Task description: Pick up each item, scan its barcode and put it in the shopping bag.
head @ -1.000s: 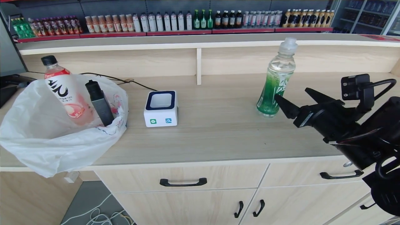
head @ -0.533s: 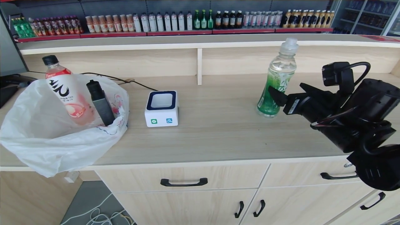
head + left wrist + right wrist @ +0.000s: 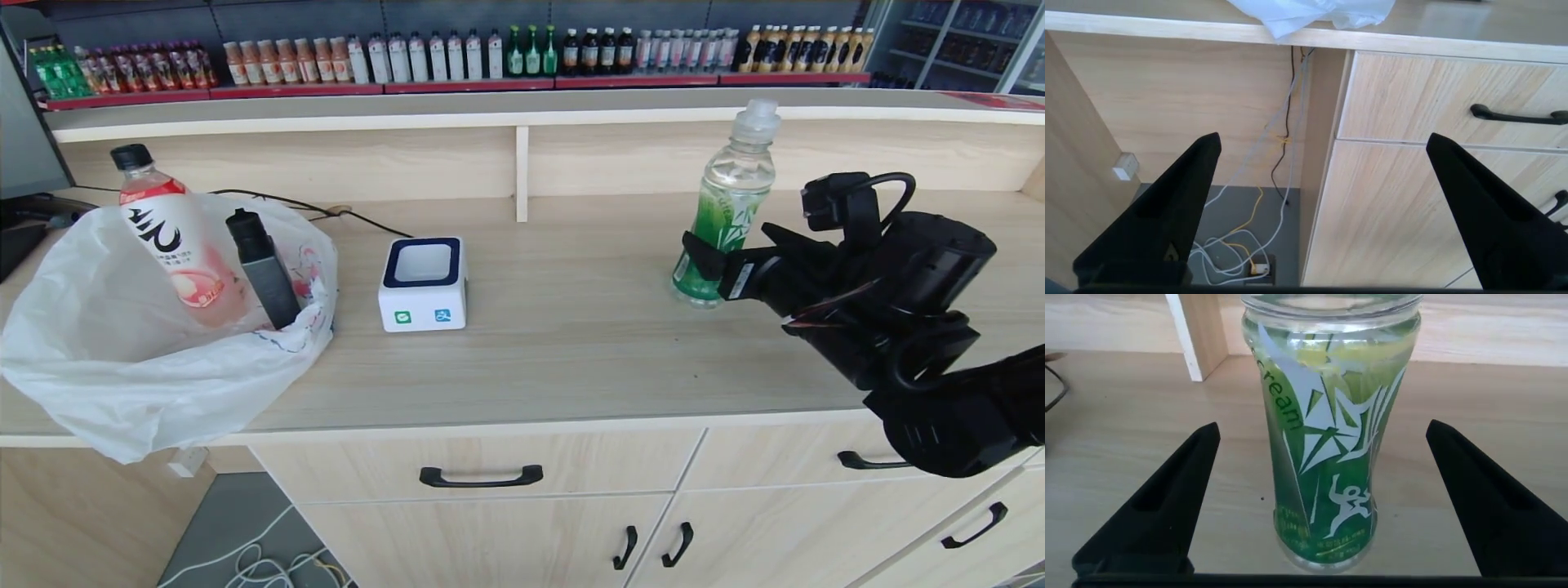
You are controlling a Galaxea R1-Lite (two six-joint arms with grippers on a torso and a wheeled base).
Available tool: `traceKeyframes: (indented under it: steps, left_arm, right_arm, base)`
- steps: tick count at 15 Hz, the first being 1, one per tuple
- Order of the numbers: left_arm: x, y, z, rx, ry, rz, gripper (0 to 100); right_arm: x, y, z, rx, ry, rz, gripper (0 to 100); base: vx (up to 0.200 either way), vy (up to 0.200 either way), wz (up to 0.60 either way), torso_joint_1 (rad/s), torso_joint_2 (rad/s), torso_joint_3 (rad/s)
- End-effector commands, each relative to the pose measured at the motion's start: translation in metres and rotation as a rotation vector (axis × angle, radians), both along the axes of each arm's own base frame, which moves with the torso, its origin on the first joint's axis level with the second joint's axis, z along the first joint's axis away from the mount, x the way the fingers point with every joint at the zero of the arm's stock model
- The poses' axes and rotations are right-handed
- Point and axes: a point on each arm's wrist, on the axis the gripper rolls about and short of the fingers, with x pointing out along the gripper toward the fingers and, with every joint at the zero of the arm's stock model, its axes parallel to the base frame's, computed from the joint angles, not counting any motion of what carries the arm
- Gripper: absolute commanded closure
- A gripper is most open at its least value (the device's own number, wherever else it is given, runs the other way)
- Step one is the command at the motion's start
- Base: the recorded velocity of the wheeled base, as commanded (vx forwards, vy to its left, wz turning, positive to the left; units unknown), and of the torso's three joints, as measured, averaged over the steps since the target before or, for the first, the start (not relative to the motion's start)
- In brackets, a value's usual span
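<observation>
A clear bottle with a green label [image 3: 725,211] stands upright on the right of the wooden counter [image 3: 571,327]. My right gripper [image 3: 727,253] is open at its lower half, one finger in front of the bottle and the other behind it. In the right wrist view the green bottle [image 3: 1329,433] stands between the two spread fingers [image 3: 1159,514]. A white plastic shopping bag [image 3: 122,343] lies at the counter's left end, holding a pink-labelled bottle [image 3: 175,237] and a dark bottle [image 3: 261,269]. A white scanner box [image 3: 422,284] sits mid-counter. My left gripper [image 3: 1323,212] is open below the counter edge.
A back ledge with a wooden divider [image 3: 519,171] runs behind the counter. A black cable [image 3: 326,214] trails from the bag area toward the scanner. Drawers with black handles [image 3: 480,477] lie under the counter. Shelves of bottles [image 3: 490,57] line the far wall.
My right gripper has moved left toward the green bottle, until its open fingers stand around the bottle's lower part. The bag, scanner and bottle have stayed put.
</observation>
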Motion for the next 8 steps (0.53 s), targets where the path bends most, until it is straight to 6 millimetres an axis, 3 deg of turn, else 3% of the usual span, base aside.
traceKeyframes:
  steps: [1, 8]
  left_arm:
    - [0.000, 0.000, 0.000, 0.000, 0.000, -0.001, 0]
    - [0.000, 0.000, 0.000, 0.000, 0.000, 0.001, 0]
  right_arm:
    - [0.009, 0.002, -0.005, -0.003, 0.004, -0.002, 0]
    - [0.037, 0.008, 0.002, 0.016, -0.055, -0.004, 0]
  base:
    - [0.000, 0.000, 0.00, 0.000, 0.00, 0.000]
    - [0.000, 0.000, 0.00, 0.000, 0.00, 0.000]
